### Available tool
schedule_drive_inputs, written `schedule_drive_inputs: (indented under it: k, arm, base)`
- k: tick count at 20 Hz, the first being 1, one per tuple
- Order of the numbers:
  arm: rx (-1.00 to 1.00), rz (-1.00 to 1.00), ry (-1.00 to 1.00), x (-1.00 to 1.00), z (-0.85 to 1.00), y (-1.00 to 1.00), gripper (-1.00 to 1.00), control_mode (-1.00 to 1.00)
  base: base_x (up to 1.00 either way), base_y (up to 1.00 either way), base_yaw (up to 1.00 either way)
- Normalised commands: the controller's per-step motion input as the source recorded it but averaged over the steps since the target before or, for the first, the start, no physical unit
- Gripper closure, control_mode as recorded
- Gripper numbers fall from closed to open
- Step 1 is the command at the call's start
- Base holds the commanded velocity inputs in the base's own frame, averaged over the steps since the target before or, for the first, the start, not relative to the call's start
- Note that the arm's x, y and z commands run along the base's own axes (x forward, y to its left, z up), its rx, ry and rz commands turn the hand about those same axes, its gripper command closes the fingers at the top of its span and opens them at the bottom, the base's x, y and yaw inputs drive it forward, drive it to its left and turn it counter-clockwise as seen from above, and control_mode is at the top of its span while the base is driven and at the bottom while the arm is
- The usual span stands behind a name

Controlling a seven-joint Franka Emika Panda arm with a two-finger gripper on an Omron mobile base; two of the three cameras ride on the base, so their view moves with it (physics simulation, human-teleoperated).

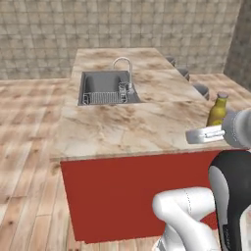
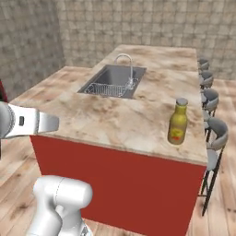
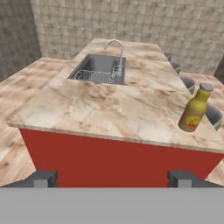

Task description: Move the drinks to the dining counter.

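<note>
Here, glossy olive bottle (image 3: 194, 109) upright on veined marble dining counter (image 3: 109, 109), hand (image 3: 112, 179) released.

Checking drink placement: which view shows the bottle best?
The right base view: the bottle stands whole on the dining counter, label visible. In the hand view it appears tilted near the edge; in the left base view the arm partly covers it.

olive-yellow bottle (image 2: 178, 122) with grey-tan cap and red-yellow label. beige-brown veined marble worktop (image 2: 110, 117) over a plain red side panel (image 2: 115, 179). steel-grey sink (image 1: 104, 87) and silver faucet (image 1: 124, 68). grey round stools (image 2: 213, 129). tan mottled tile wall (image 1: 117, 24). pale wood-plank floor (image 1: 27, 147).
</note>
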Motion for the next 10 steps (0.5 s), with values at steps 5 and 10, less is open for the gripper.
schedule_drive_inputs:
  k: [5, 10]
  arm:
    - [0.00, 0.00, 0.00, 0.00, 0.00, 0.00, -1.00, 1.00]
    - [0.00, 0.00, 0.00, 0.00, 0.00, 0.00, -1.00, 1.00]
  base:
    - [-0.66, 0.95, 0.82]
    - [-0.41, 0.90, 0.86]
